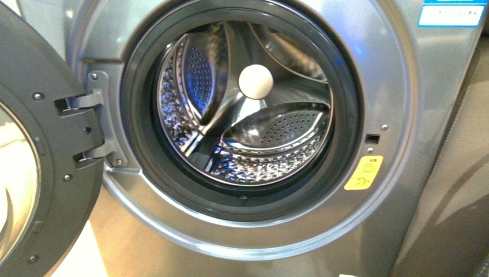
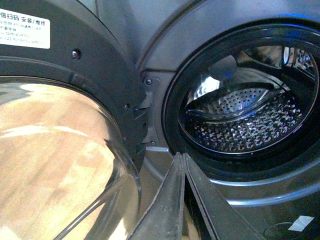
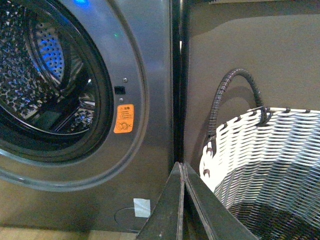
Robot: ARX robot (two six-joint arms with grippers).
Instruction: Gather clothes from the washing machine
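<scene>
The grey washing machine [image 1: 398, 75] fills the front view, its round door [image 1: 40, 173] swung open to the left. The perforated steel drum [image 1: 271, 138] with its white hub [image 1: 255, 82] shows no clothes; none are in view anywhere. A yellow sticker [image 1: 363, 172] sits right of the mouth. Neither arm shows in the front view. My left gripper [image 2: 182, 156] is shut and empty, in front of the machine between the door glass [image 2: 55, 165] and the drum mouth [image 2: 240, 120]. My right gripper [image 3: 181, 165] is shut and empty, low by the machine's right edge, next to the basket [image 3: 270, 150].
The white, grey and black woven basket with a dark looped handle [image 3: 235, 80] stands right of the machine against a brown wall [image 3: 250, 45]. The open door takes up the left side. A white tape patch [image 3: 141, 207] marks the machine's lower front.
</scene>
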